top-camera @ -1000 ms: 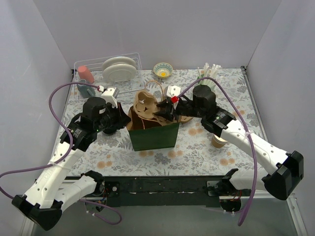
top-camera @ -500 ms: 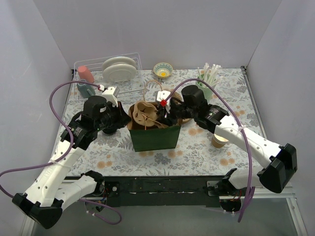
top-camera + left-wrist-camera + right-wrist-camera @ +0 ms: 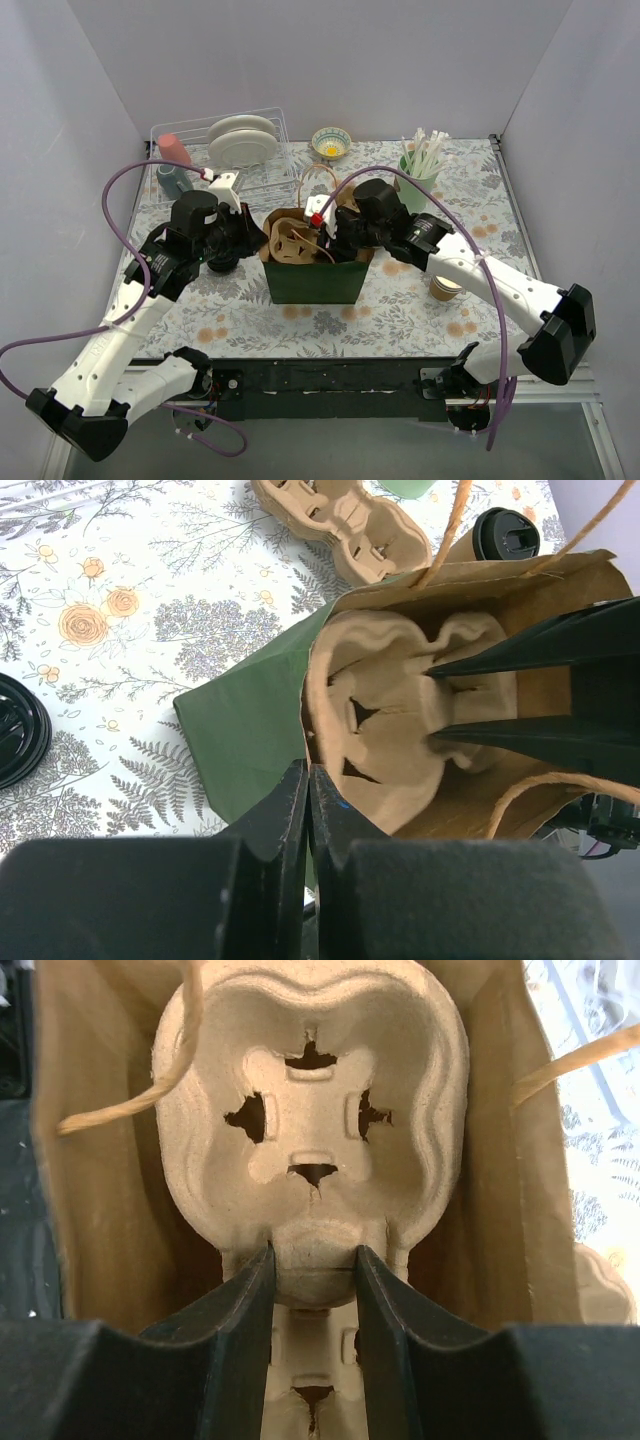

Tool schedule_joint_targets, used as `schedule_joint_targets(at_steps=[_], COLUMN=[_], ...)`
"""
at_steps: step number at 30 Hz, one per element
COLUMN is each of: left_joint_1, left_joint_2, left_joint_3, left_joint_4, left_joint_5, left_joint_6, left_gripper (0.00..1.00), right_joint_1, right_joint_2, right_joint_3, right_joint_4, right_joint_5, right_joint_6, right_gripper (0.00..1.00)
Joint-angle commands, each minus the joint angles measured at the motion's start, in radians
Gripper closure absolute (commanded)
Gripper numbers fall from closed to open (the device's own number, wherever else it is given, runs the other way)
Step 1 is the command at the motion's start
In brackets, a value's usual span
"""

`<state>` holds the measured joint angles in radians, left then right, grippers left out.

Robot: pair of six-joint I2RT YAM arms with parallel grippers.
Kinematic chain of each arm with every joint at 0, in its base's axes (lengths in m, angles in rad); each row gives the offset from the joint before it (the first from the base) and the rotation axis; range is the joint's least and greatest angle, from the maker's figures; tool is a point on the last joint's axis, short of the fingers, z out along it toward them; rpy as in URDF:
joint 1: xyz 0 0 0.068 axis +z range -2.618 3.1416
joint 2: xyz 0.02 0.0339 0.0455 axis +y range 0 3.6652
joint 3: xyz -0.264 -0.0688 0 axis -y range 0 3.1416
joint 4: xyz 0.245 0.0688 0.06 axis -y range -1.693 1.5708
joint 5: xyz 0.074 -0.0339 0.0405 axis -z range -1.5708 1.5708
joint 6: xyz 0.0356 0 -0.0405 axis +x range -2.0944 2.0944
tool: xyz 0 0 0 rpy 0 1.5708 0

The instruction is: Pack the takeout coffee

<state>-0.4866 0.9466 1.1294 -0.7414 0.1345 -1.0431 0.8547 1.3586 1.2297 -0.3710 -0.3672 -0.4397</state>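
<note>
Floral bench (image 3: 230, 310): right end effector (image 3: 312, 1255) clamps the cup carrier (image 3: 305, 1125) inside the paper bag (image 3: 315, 280). Left end effector (image 3: 308, 780) is closed, pinching the bag rim. Takeout coffee (image 3: 505, 535) not yet packed.

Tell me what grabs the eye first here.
The green paper bag in the middle of the table draws the eye, with both arms meeting over it. The right gripper clamps a moulded cup carrier inside the bag's mouth, while the left gripper pinches the bag's rim. The black-lidded takeout coffee stands outside, beyond the bag.
</note>
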Motion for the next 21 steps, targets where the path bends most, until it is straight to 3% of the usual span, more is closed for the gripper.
schedule_joint_targets(at_steps=[1, 21], left_joint_1=[0.002, 0.002], left_joint_2=[-0.002, 0.014], left_joint_3=[0.049, 0.015], left_joint_4=[-0.006, -0.024], left_joint_5=[0.02, 0.014], left_joint_6=[0.015, -0.058], left_gripper=[1.0, 1.0], right_joint_1=[0.026, 0.05], right_joint_2=[0.042, 0.162], right_joint_3=[0.063, -0.004], right_joint_4=[-0.048, 0.044], right_joint_5=[0.083, 0.205], right_joint_6=[-0.017, 0.033], right_gripper=[0.68, 0.67])
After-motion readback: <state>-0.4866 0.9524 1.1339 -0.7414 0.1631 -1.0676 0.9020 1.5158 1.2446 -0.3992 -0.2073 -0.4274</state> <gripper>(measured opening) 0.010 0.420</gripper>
